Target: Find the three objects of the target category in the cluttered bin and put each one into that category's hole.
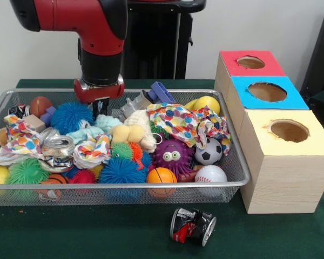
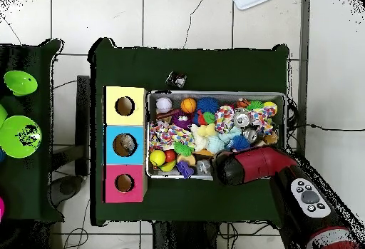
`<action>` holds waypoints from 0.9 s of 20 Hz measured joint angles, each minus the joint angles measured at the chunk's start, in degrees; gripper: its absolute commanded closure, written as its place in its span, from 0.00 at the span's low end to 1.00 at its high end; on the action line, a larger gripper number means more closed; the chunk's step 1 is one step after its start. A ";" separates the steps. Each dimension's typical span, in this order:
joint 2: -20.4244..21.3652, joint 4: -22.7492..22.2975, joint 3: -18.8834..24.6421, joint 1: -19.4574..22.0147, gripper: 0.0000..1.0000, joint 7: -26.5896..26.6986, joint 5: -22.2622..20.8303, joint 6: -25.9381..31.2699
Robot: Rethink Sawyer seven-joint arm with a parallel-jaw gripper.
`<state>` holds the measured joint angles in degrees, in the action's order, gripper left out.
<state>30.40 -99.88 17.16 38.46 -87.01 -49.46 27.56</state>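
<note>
**Reaching into the far left of the cluttered bin**

Looking at the front view, you had the arm lowered over the wire bin, with the gripper dipped among the toys near the bin's far side, just right of a blue spiky ball. Its tips were sunk in the clutter, so I cannot tell you whether the claw was released or clenched.

You had a bin packed with soft balls, patterned cloths, a crushed silver can, a purple googly-eyed toy, a soccer ball, a baseball and a small basketball. Which category was the target, the views did not show.

To the right of the bin stood three boxes in a row, each with a round hole on top: red box farthest, blue box in the middle, yellow box nearest. Another crushed can lay on the green table, outside the bin on its near side.
</note>
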 measured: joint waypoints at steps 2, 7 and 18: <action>0.09 -0.01 -0.05 -0.04 1.00 0.00 0.18 0.20; 1.79 0.00 -0.10 -0.03 1.00 0.00 2.57 3.90; 5.42 -0.59 -0.50 0.17 1.00 0.00 6.24 16.07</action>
<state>35.83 -100.47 16.65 38.62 -87.01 -43.22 43.62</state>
